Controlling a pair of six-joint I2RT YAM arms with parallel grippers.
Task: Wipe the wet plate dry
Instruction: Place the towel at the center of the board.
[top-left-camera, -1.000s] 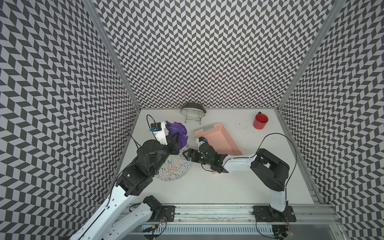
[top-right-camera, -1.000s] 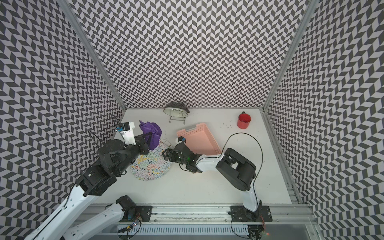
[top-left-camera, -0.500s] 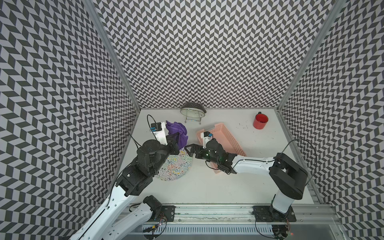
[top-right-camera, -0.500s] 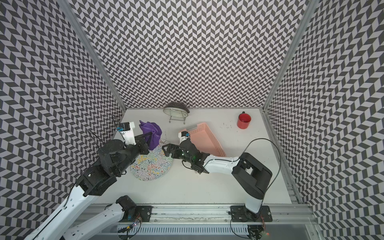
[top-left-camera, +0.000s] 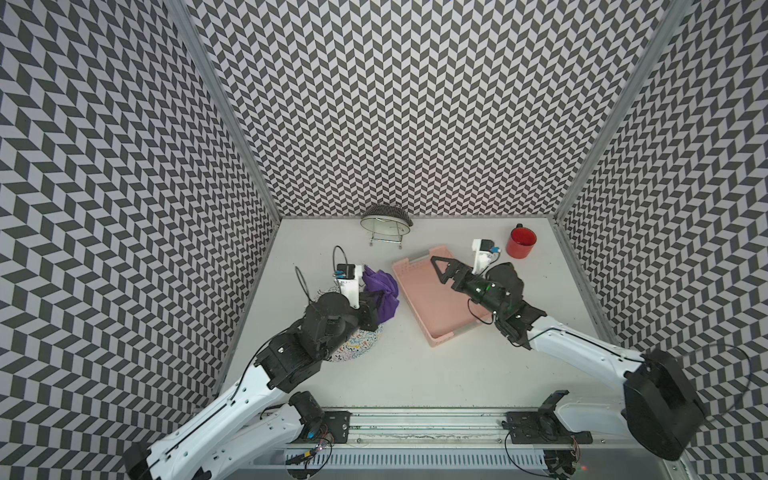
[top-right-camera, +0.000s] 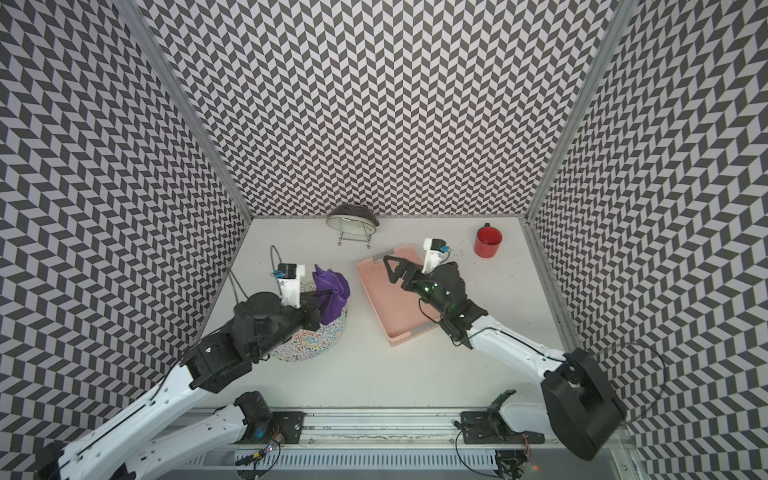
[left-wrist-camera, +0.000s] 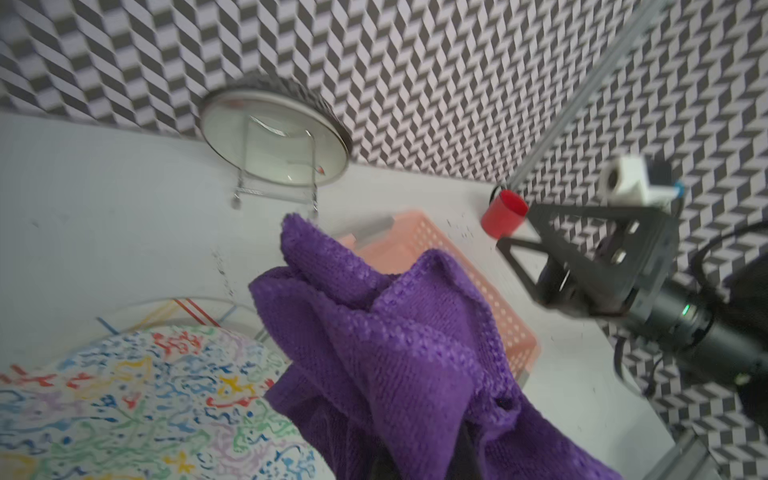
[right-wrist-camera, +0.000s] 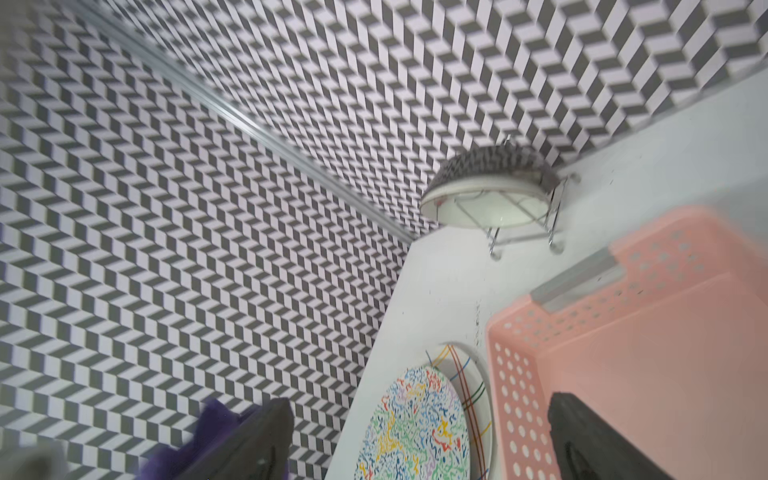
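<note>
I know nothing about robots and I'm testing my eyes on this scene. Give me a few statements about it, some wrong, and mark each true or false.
1. The left gripper is shut on the purple cloth. True.
2. The right gripper holds the red mug. False: it is open and holds nothing, above the pink basket; the mug stands apart near the back.
3. The squiggle-patterned plate lies inside the pink basket. False: it lies on the table beside the basket.
4. A white plate leans in a wire rack by the back wall. True.
</note>
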